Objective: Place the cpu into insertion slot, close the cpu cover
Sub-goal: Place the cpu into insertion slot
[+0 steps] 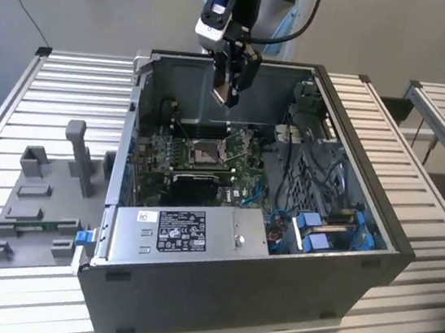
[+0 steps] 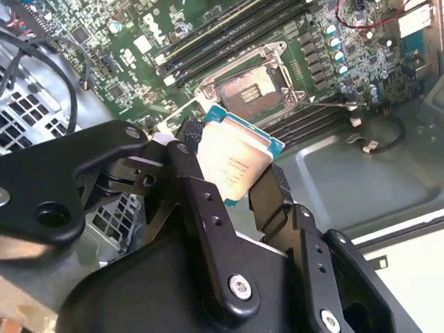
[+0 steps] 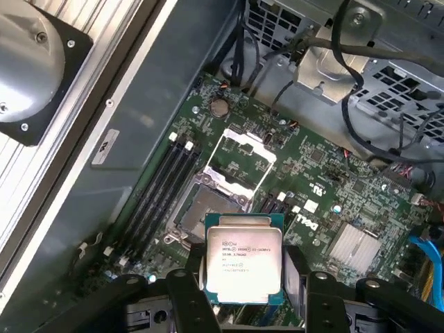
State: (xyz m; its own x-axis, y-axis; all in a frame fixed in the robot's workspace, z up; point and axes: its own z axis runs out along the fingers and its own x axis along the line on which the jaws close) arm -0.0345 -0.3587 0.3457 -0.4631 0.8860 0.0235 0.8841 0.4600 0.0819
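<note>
My gripper [image 1: 231, 90] hangs above the motherboard inside the open computer case, shut on the cpu [image 1: 226, 95]. In both wrist views the tan-gold chip [image 3: 244, 260] [image 2: 232, 163] sits between the two black fingers [image 3: 189, 284], held by opposite edges with its metal face showing. Below it lies the insertion slot [image 3: 205, 208] [image 2: 248, 87] [image 1: 205, 154], a dark square with a silver rim and nothing in it. The cpu cover [image 3: 244, 141] is swung open beside the slot, its window showing green board. The chip is above the slot, not touching it.
Long black memory slots [image 3: 163, 187] run beside the socket. Cable bundles [image 1: 304, 169] and blue connectors [image 1: 317, 228] fill the case's side at the exterior view's right. A grey labelled metal box [image 1: 189, 232] spans the near wall. A grey fixture plate [image 1: 36, 208] lies on the slatted table [image 1: 68, 89].
</note>
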